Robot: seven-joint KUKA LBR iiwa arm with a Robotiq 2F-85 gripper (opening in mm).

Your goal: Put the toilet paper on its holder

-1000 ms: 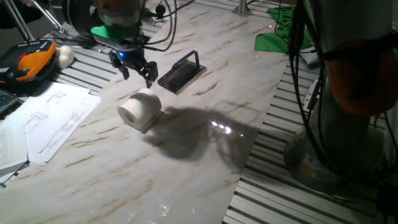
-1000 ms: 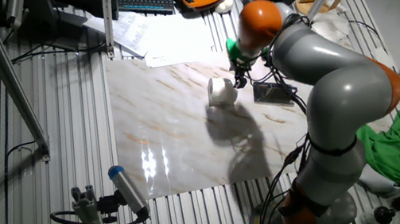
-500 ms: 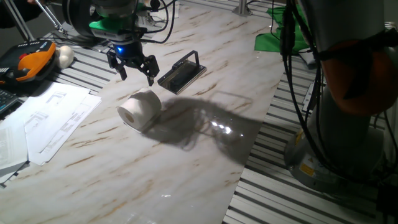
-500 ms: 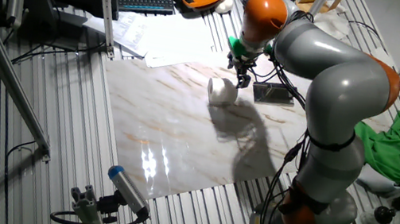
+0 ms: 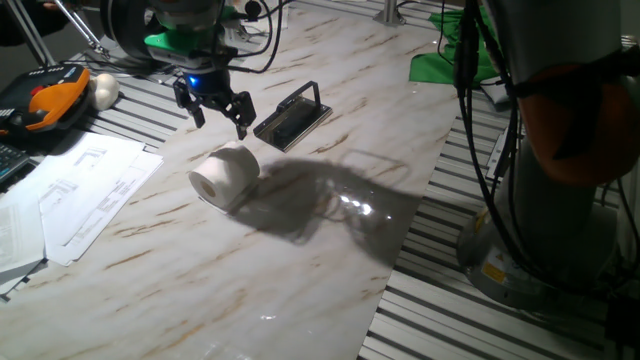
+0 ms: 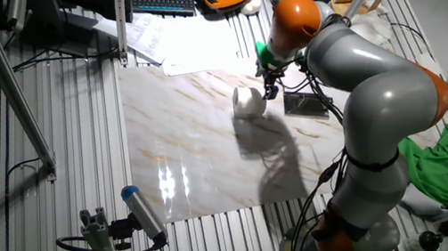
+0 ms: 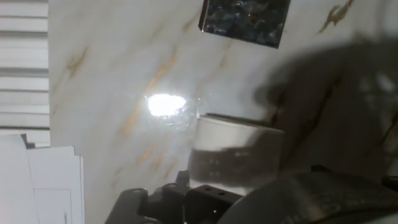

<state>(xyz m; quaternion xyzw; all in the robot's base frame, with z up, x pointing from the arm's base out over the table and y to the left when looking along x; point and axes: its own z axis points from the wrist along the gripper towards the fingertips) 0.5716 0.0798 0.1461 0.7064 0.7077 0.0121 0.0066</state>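
I have the gripper (image 5: 214,107) hanging over the marble-patterned worktop (image 5: 330,250), its dark fingers (image 5: 240,118) spread apart with nothing between them. From one fixed view it sits above and just behind the toilet paper (image 5: 225,177), clear of it.

The roll lies on its side on the worktop, its hollow core facing out toward the sheets of paper (image 5: 70,195) at the worktop's edge. In the hand view I see the toilet paper (image 7: 235,152) low in the middle, half in shadow, with a bright glare spot on the marble just beside it.

The holder (image 5: 293,117) lies near the roll, on the side away from the papers, a dark flat base with its thin bar showing as a loop above it. The hand view shows only the holder (image 7: 245,22) base, a dark speckled slab at the top edge, apart from the roll.

From the other fixed view, the gripper (image 6: 268,85) is between the toilet paper (image 6: 249,102) and the holder (image 6: 305,106). An orange-and-black pendant (image 5: 42,100) and a small white ball (image 5: 104,90) rest off the worktop beyond the papers.
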